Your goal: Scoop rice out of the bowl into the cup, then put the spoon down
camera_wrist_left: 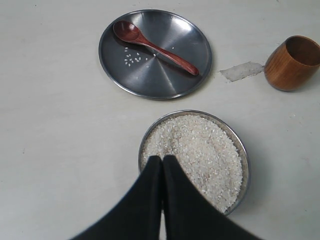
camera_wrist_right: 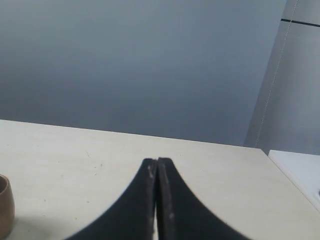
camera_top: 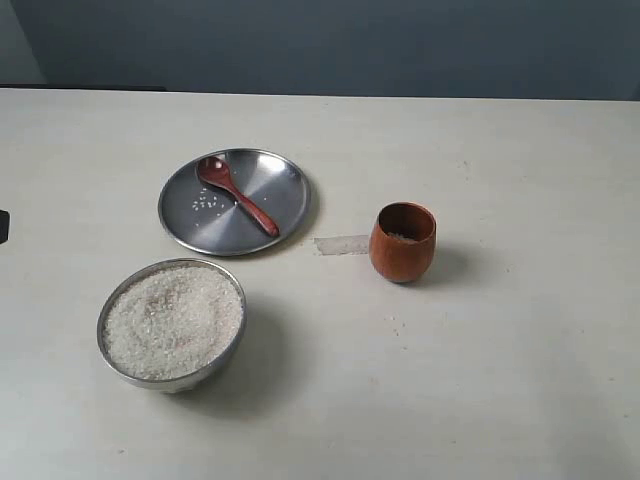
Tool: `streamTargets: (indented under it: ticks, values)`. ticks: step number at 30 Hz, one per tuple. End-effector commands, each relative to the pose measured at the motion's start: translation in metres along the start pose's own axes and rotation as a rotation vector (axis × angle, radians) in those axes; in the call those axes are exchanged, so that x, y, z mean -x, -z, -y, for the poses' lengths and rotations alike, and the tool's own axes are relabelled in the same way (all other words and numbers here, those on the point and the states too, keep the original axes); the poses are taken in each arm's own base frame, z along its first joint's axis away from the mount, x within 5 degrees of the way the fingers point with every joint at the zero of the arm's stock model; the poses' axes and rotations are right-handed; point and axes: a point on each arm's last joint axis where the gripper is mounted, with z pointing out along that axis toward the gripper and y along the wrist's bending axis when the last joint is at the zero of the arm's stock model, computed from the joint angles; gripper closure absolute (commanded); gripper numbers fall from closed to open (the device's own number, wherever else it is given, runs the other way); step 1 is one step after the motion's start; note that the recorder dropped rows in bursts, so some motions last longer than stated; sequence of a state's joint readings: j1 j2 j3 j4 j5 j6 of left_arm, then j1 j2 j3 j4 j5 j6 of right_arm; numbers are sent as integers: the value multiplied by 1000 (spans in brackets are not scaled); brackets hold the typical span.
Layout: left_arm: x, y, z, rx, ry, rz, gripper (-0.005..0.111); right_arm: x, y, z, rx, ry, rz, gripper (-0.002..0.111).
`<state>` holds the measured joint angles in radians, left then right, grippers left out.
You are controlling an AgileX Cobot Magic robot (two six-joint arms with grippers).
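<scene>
The steel bowl [camera_top: 110,300] [camera_wrist_left: 244,155] stands near the table's front left, heaped with white rice [camera_top: 172,320] [camera_wrist_left: 205,150]. Behind it the reddish-brown wooden spoon [camera_top: 237,194] [camera_wrist_left: 155,46] lies on a flat steel plate [camera_top: 270,180] [camera_wrist_left: 195,40], beside a few loose grains. The wooden cup [camera_top: 403,241] [camera_wrist_left: 291,62] [camera_wrist_right: 4,205] stands upright to the right of the plate, with a little rice inside. My left gripper [camera_wrist_left: 162,159] is shut and empty, its tips high above the table, short of the bowl. My right gripper [camera_wrist_right: 157,161] is shut and empty, over bare table beside the cup. Neither gripper shows in the exterior view.
A strip of clear tape [camera_top: 341,244] [camera_wrist_left: 242,71] lies on the table between plate and cup. A grey wall [camera_wrist_right: 150,60] rises behind the table's far edge. A small dark object [camera_top: 3,226] sits at the left border of the exterior view.
</scene>
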<state>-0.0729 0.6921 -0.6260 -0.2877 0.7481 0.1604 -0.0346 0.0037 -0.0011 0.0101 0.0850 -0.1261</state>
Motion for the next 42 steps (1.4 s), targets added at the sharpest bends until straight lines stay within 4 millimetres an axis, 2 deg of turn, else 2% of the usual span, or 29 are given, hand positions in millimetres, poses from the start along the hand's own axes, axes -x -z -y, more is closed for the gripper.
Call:
streamTargets:
  ticks: [1, 12, 19, 25, 37, 42]
  values:
    - [2, 1, 0, 1, -6, 11, 106, 8, 2, 1, -7, -8, 22, 108]
    - [2, 1, 0, 1, -6, 11, 106, 3, 2, 1, 1, -10, -37, 108]
    - [2, 1, 0, 1, -6, 11, 106, 4, 2, 1, -7, -113, -48, 108]
    - [2, 1, 0, 1, -6, 11, 106, 3, 2, 1, -10, -93, -65, 108]
    - [2, 1, 0, 1, -6, 11, 106, -13, 5, 0, -4, -84, -240, 108]
    - [2, 1, 0, 1, -6, 11, 106, -13, 5, 0, -2, -91, -243, 108]
